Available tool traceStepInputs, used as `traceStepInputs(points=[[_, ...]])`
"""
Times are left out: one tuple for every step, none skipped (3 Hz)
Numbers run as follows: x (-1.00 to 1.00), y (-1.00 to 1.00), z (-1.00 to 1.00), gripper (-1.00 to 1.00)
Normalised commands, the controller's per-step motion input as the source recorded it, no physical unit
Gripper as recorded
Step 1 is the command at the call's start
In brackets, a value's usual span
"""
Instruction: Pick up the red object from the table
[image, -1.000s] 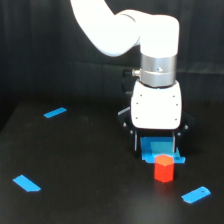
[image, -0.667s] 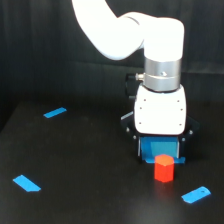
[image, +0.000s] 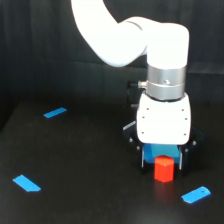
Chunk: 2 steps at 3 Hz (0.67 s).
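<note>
Matte black table (image: 75, 200) filling the lower part of the exterior view, dark backdrop behind. White xArm6 arm (image: 120, 35) entering from the top, curving down to a silver wrist collar (image: 166, 85) and a white boxy gripper housing (image: 164, 122). Gripper (image: 162, 159) low over the table toward the exterior view's right, dark finger parts visible at both lower sides of the housing; jaw opening mostly hidden by the housing and by the items beneath, so width of opening and any grasp not determinable. Blue square piece (image: 162, 151) directly under the housing, upper part covered by it. Red object (image: 164, 169), small chunky red-orange block, upright on the table in front of the blue square piece and overlapping its lower edge in view; contact with the fingers not discernible. Three flat blue strips lying apart on the table: one (image: 196, 195) near the red object toward the exterior view's lower right, one (image: 26, 183) at the lower left, one (image: 55, 112) farther back at the left.
</note>
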Motion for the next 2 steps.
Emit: traceStepInputs(points=[[-0.12, -0.17, -0.09, -0.88], [-0.02, -0.15, -0.09, -0.98]])
